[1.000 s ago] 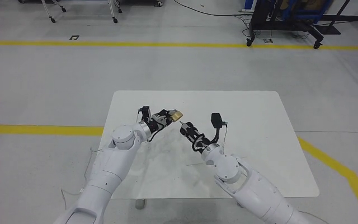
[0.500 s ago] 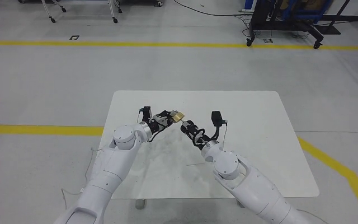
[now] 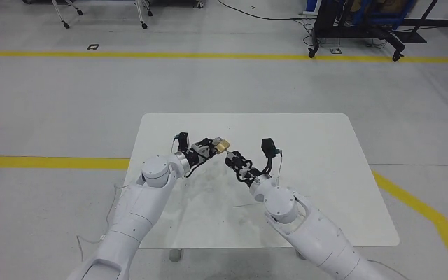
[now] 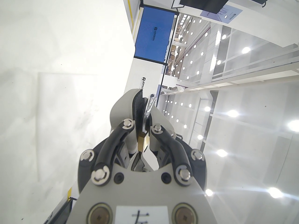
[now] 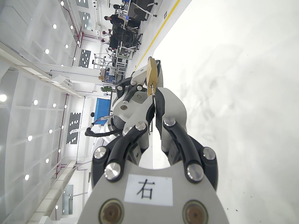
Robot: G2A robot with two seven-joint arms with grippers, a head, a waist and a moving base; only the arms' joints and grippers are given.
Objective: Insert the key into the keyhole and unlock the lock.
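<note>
Above tabletop [image 3: 315, 140] left half, padlock [image 5: 151, 75] gripped by shackle [image 4: 151, 101] in left gripper [image 4: 144, 111]. In right gripper [image 5: 155, 100], key [image 5: 153, 92] pinched, tip at keyhole [image 5: 151, 85]. Alignment to be kept straight; full seating before turning.

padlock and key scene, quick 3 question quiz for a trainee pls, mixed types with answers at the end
1. True or false: the padlock lies flat on the table.
2. What does the right claw hold? A the key; B a screwdriver; C nothing.
3. Short answer: which claw holds the padlock?

Answer key:
1. False. It is held up off the table.
2. A.
3. The left claw, shut on it.
</note>
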